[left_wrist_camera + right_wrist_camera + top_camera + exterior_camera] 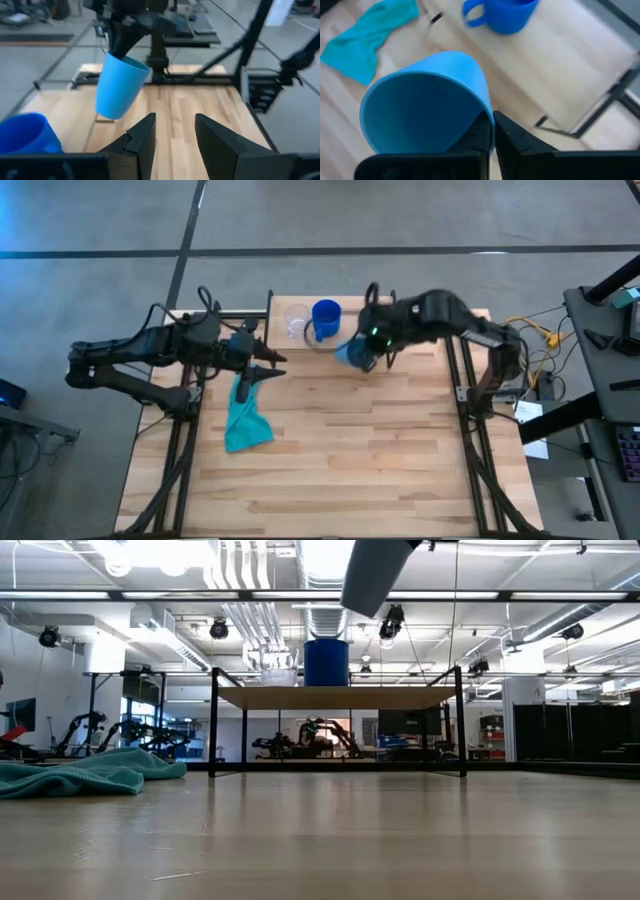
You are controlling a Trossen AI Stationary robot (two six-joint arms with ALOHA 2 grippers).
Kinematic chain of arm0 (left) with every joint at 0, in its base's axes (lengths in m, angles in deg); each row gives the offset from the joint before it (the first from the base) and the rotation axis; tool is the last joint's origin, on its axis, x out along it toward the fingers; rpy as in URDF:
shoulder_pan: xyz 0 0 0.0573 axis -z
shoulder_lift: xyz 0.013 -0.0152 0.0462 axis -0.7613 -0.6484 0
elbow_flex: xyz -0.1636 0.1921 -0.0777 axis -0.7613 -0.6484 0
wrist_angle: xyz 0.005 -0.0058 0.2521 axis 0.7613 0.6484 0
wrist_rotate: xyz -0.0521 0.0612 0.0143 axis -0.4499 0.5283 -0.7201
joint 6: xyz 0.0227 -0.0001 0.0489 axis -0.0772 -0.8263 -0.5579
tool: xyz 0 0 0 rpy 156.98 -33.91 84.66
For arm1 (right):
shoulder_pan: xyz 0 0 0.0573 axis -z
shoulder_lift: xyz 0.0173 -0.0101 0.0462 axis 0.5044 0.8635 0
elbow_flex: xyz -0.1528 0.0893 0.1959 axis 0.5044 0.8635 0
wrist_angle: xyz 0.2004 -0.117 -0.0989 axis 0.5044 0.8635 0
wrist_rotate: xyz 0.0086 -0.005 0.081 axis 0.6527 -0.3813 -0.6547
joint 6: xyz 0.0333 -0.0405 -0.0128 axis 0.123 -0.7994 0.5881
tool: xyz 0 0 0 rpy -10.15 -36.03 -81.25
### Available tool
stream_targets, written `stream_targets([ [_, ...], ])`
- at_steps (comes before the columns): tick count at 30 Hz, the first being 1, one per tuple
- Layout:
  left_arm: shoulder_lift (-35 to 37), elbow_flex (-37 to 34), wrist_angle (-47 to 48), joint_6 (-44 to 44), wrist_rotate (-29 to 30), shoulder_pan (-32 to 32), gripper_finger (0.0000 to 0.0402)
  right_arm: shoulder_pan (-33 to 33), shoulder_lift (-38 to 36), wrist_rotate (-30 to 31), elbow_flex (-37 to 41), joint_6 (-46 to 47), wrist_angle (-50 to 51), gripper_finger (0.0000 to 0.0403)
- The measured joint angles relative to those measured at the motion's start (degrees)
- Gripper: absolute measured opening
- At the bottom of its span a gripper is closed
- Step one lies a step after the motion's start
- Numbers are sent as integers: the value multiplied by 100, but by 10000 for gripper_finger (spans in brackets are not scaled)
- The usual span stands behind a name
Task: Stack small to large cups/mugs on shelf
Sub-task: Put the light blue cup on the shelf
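Note:
The lighter blue handleless cup (425, 102) hangs in my right gripper (493, 122), in the air just off the shelf's near right part (360, 352). The dark blue handled mug (326, 318) and the clear glass cup (296, 320) stand side by side on the shelf (375, 308), a light board on black legs at the table's far edge. From table height the mug (326, 662) and the glass (276, 671) show on top of the shelf (340, 697). My left gripper (270, 370) is open above the teal cloth (245, 420), touching nothing. My right gripper pinches the lighter blue cup's wall at the rim (485, 112), one finger inside the mouth and one outside. The fingers (125, 37) come from above, slanting down. The cup (119, 86) is lifted clear and tilted, its base lower than the fingers.
The teal cloth (90, 775) lies crumpled on the table's left part, under my left arm. Bare wooden tabletop (380, 450) spreads over the near and right areas. Black frame bars run along both table sides. The shelf's right half (565, 60) has bare board.

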Motion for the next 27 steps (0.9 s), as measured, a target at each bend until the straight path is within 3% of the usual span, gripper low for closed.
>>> stream_targets([
  [5, -275, 0, -481, -6, 617, -2, 123, 676, -219, -28, 0, -451, -1, 9],
  [11, -926, 0, -1614, -202, 2018, -185, 123, 1255, -266, -581, 0, -1088, 1, 9],
  [17, -1831, 0, -2721, -163, 1720, -633, 123, 1560, -254, -607, 2, -1541, 1, 9],
  [27, -3093, 0, -4550, 437, 1929, -1301, 123, 1886, -270, -960, 2, -2167, 1, 9],
])
